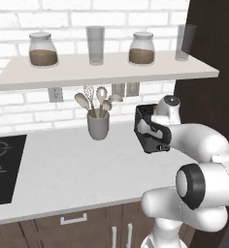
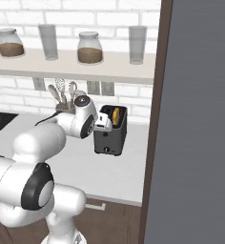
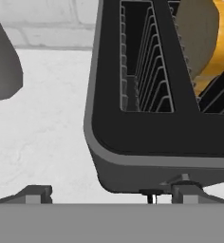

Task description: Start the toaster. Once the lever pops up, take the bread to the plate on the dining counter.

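Observation:
The black toaster (image 2: 113,138) stands on the pale worktop by the dark wall panel. Its top (image 3: 147,128) with two slots is right below the hand. The yellowish bread (image 3: 204,42) stands in the right slot and sticks out of it (image 2: 115,116). My gripper (image 3: 111,195) is open just above the toaster's front end (image 1: 146,140), its fingertips (image 3: 35,192) wide apart on both sides of the front corner. A small dark part, maybe the lever, shows at the toaster's lower edge between them. The plate and the dining counter are out of view.
A grey utensil cup (image 1: 98,125) with spoons stands left of the toaster. A shelf (image 1: 106,72) with jars and glasses hangs above. A black cooktop (image 1: 2,167) lies at far left. A tall dark panel (image 2: 195,119) closes off the right.

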